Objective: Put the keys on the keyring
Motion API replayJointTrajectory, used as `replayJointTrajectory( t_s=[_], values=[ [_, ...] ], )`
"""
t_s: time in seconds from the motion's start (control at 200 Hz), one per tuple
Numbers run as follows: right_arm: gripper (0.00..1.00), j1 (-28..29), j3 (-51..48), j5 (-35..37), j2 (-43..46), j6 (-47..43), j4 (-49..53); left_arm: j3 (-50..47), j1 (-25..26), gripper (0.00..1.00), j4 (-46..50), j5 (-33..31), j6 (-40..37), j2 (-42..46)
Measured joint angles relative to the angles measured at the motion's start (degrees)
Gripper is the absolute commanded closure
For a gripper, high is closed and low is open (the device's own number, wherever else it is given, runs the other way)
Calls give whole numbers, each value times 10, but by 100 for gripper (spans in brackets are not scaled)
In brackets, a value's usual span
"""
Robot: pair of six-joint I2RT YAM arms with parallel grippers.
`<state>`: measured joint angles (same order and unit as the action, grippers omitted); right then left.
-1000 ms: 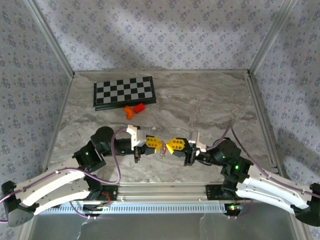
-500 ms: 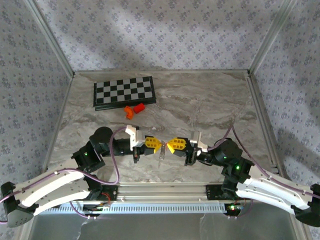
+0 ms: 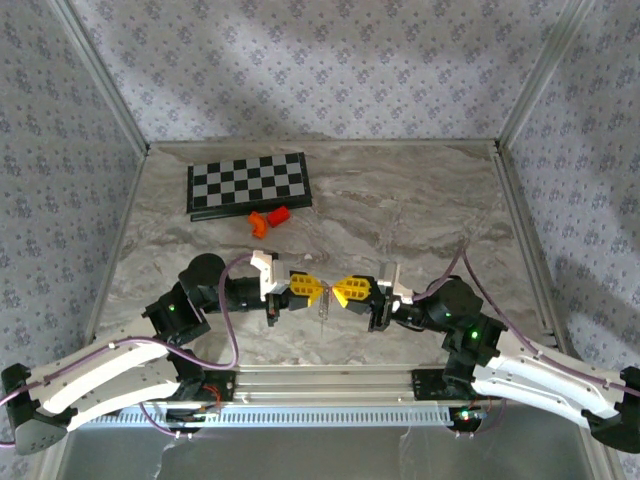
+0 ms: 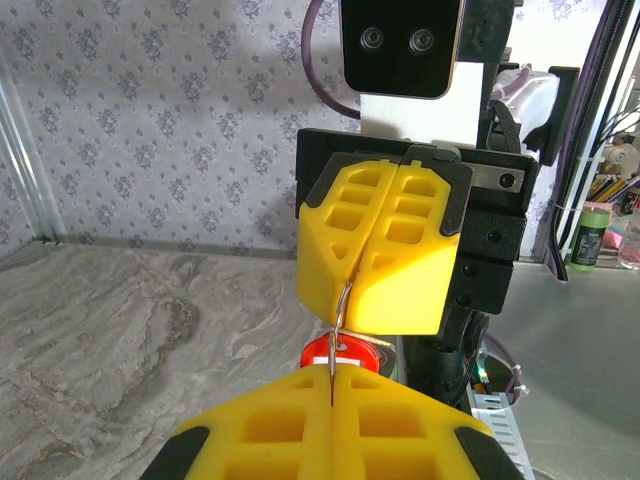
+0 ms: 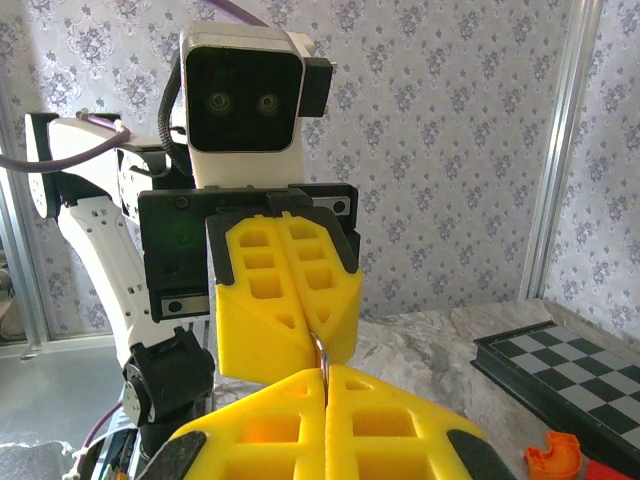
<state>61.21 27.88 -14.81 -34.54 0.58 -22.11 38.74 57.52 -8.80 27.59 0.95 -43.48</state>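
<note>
Watching from beside the rig, I'd say this job is in its fiddly middle stretch. The left claw (image 3: 312, 290) and the right claw (image 3: 342, 291) meet tip to tip high above the near part of the worktop (image 3: 420, 220), both pinched tight with their yellow fingers pressed flat together. A thin silver wire curves out of the seam of the right claw, and the red tag of the keyring (image 4: 335, 353) hangs just under it, so that claw holds the keyring by its wire. The left claw has a sliver of silver metal nipped in its own seam, which I take for a key (image 5: 318, 350), though it is too small to be sure. The two bits of metal sit very close between the claw tips, perhaps touching. Whether the key has started onto the wire I cannot tell from here. So the fetching looks done, since both pieces are up off the worktop and brought together. The threading itself is what is left: getting the key's hole past the end of the wire and round the coil. Whether more keys wait I cannot tell. The chessboard (image 3: 248, 185) and the two orange blocks (image 3: 268, 218) lie well apart at the back, out of it.
</note>
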Motion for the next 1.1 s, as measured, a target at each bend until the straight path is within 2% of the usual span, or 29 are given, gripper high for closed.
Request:
replayJointTrajectory(
  t_s=[1.099],
  values=[
    [100, 0, -7, 6, 0, 11, -18, 0, 0, 100, -4, 0, 0, -1]
  ],
)
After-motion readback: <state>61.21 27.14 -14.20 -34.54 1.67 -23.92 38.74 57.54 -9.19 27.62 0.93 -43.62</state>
